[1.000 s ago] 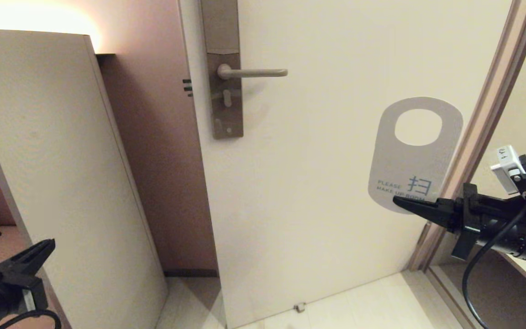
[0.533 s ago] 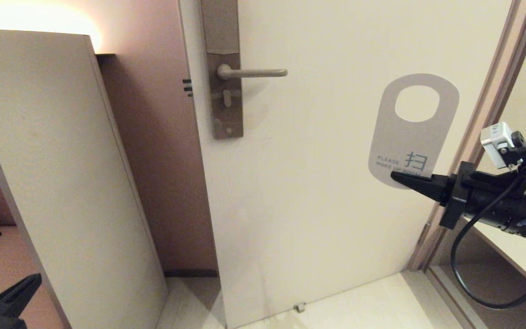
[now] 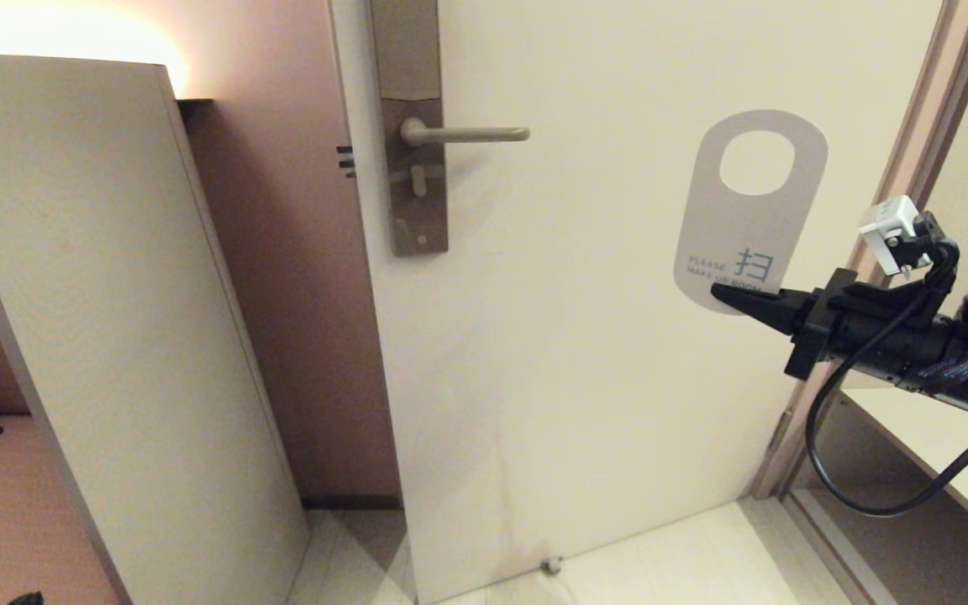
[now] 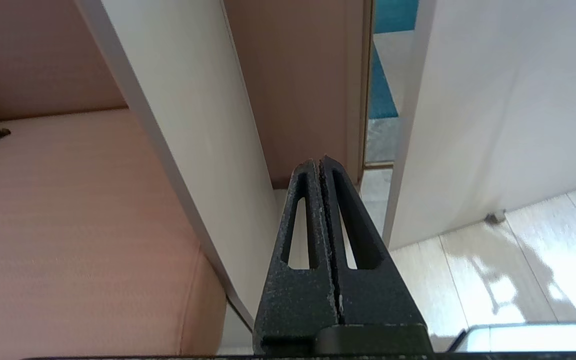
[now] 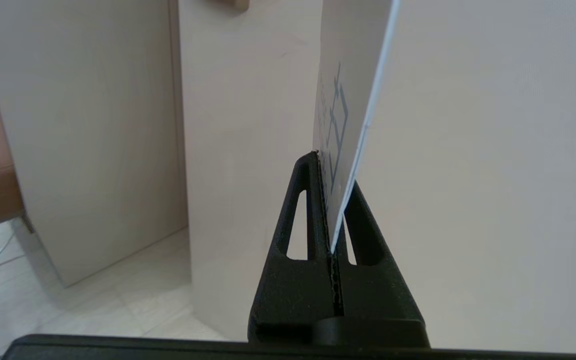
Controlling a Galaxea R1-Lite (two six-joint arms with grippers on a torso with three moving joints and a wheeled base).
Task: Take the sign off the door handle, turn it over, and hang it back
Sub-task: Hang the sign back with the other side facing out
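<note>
- 1 sign (image 3: pixel 751 210), white "make up room" face showing, stands upright at right of the frame, well apart from the handle (image 3: pixel 465 133) at upper centre.
- Right gripper (image 3: pixel 723 294) is clenched on its bottom edge.
- Left gripper (image 4: pixel 318 162) is clamped on nothing, parked low left.
- Step: rehanging. Next move, I judge: carry the hole over the handle's free end.

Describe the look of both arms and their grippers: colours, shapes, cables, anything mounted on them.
The right gripper is matte black with tapered, wedge-shaped fingers, each pierced by a long slot. Behind it sit a black bracket, a small white box-shaped module, a looping black cable and a braided sleeve. The left gripper has the same black slotted fingers; its arm is out of view.
</note>
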